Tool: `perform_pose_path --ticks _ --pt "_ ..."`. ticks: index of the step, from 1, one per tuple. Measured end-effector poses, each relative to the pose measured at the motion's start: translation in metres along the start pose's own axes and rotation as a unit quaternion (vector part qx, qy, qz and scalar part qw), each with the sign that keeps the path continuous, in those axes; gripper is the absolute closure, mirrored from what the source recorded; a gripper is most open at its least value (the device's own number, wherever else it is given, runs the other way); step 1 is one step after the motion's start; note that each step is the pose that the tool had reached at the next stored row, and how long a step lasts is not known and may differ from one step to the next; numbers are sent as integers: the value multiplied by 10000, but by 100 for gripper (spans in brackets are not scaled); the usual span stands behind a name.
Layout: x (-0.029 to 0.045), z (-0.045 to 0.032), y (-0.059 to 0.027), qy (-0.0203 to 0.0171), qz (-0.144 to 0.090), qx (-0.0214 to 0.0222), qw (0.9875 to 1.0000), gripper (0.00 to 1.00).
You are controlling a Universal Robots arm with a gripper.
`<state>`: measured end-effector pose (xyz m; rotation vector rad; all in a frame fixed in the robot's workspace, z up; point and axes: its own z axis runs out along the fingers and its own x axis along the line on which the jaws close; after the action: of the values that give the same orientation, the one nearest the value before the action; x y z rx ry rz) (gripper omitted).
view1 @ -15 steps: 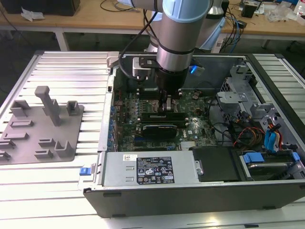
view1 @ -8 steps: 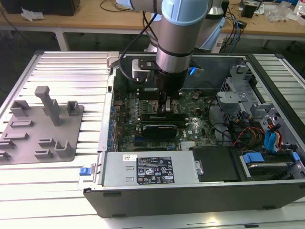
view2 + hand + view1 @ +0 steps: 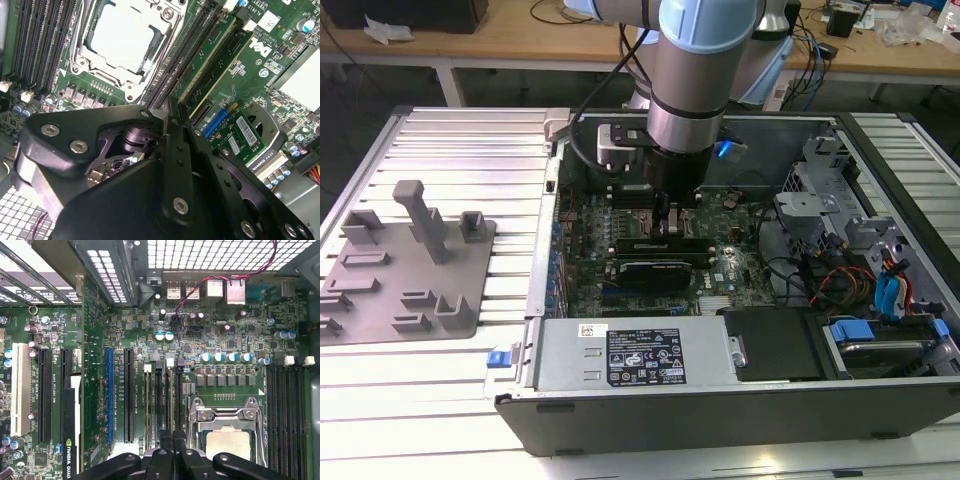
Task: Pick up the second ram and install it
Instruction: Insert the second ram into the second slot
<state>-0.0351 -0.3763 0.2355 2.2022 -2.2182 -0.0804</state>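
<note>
The black pincer [image 3: 165,119] is seen drawn narrow over the black memory slots [image 3: 172,75]; a grip cannot be confirmed. The long green circuit-board stick [image 3: 212,55] appears seated just beyond, near the silver processor socket [image 3: 122,37], inside the open dark computer case [image 3: 720,425].

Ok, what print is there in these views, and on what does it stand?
Label on the power supply: print too small to read.
Motherboard: white logo, stickers and slot markings, not transcribed.
Expansion card: white lettering, not transcribed.
</note>
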Motion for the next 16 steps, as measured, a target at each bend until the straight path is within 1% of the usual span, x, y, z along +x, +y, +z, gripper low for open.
perform_pose_path --ticks 6,13,16 --pt "1 32 -2 1 0 0 10000 91" --pt "1 33 -9 0 0 0 10000 91" --pt "0 11 -8 -1 0 1 10000 91"
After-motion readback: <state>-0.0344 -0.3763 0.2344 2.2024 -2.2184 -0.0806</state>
